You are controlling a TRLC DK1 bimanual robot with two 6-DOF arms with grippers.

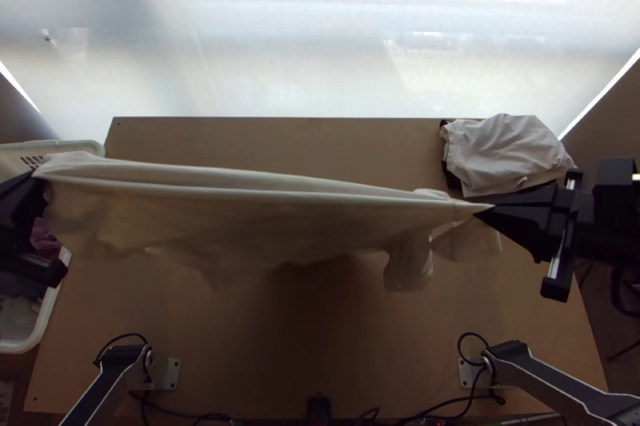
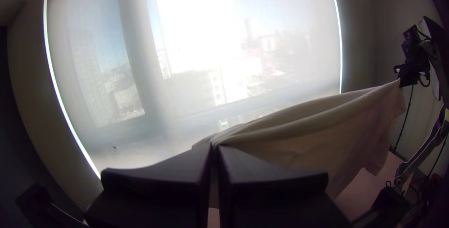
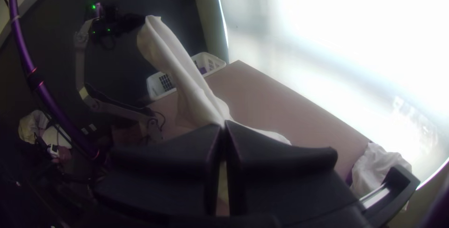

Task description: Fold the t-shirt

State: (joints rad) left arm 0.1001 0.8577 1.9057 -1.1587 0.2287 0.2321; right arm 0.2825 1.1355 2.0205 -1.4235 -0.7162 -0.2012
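Observation:
The cream t-shirt (image 1: 264,222) hangs stretched between both grippers above the table, its upper edge drawn into long folds and its lower part drooping loose. At the top view's left edge the left gripper (image 1: 36,178) holds one end; in the left wrist view that gripper (image 2: 214,147) is shut on the cloth (image 2: 299,134). The right gripper (image 1: 480,212) pinches the other end at the right. Seen in the right wrist view, the same gripper (image 3: 223,126) is shut on the shirt (image 3: 187,80), which runs off toward the left gripper.
A bunched white cloth (image 1: 504,156) with something dark under it lies at the table's (image 1: 320,346) far right corner. The white basket (image 1: 80,146) with a purple item inside stands at the left, beside the table. A window with a lowered shade lies beyond the far edge.

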